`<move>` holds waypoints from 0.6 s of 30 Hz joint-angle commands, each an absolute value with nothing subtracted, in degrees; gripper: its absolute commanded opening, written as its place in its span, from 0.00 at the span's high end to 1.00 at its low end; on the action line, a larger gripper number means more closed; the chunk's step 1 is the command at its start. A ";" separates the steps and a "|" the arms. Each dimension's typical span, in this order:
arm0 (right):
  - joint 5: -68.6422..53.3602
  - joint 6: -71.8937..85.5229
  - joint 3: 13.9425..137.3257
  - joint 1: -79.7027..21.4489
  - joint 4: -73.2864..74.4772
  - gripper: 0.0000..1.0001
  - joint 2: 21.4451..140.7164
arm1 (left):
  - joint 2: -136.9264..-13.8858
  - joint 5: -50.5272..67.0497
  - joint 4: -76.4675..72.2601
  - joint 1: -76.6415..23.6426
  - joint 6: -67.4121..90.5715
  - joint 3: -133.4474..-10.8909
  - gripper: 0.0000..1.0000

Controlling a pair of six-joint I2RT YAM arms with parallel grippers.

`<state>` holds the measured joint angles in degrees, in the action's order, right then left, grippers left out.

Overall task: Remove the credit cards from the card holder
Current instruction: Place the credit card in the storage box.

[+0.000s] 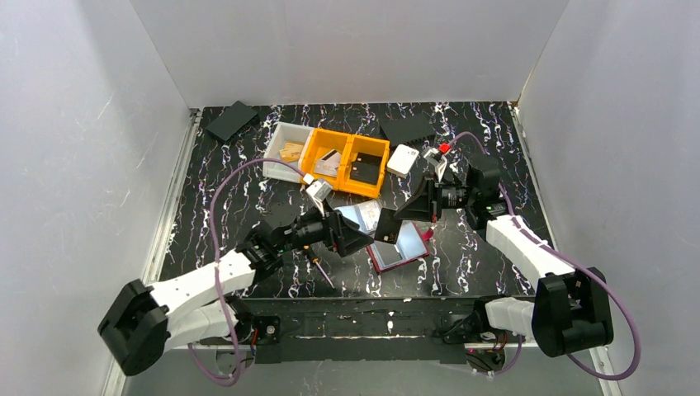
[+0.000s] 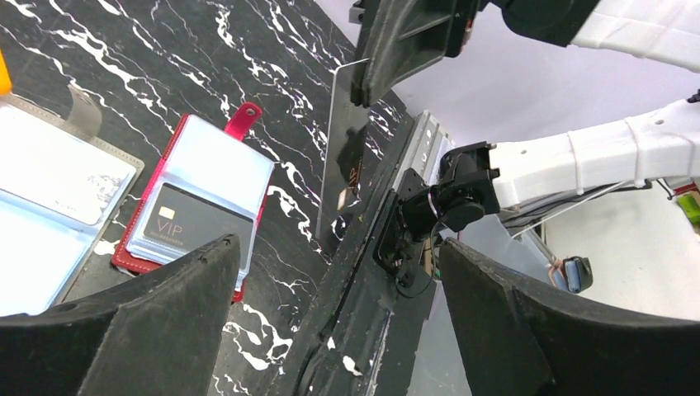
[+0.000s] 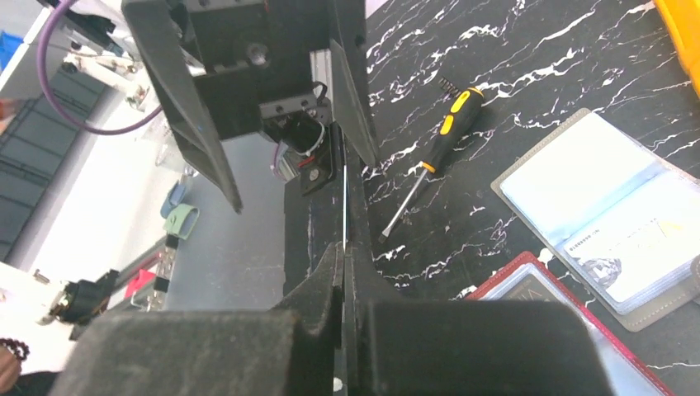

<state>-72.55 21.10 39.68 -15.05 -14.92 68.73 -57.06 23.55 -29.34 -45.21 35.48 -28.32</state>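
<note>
Now the right gripper (image 3: 345, 262) is pressed together on the top edge of a dark card (image 2: 341, 157), which hangs upright above the table (image 2: 272, 66), clear of both holders. The left gripper (image 2: 334, 247) faces it with its fingers (image 2: 165, 297) spread wide; the card shows ahead between them, untouched. On the table lies the red holder (image 2: 248, 113), open, with a black VIP card (image 2: 196, 224) in its clear sleeve. Just beside it an open grey holder (image 2: 82, 106) shows a pale card (image 2: 58, 177). A screwdriver (image 3: 429, 157) lies near the table's front edge.
</note>
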 commanded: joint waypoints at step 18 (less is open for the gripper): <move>-71.75 30.02 37.53 -14.50 -25.75 0.99 68.17 | -78.86 30.35 -54.49 -44.99 47.20 -34.83 0.68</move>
<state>-71.75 29.87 37.67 -14.68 -22.94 68.73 -77.76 28.18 -50.33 -45.12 46.22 -32.51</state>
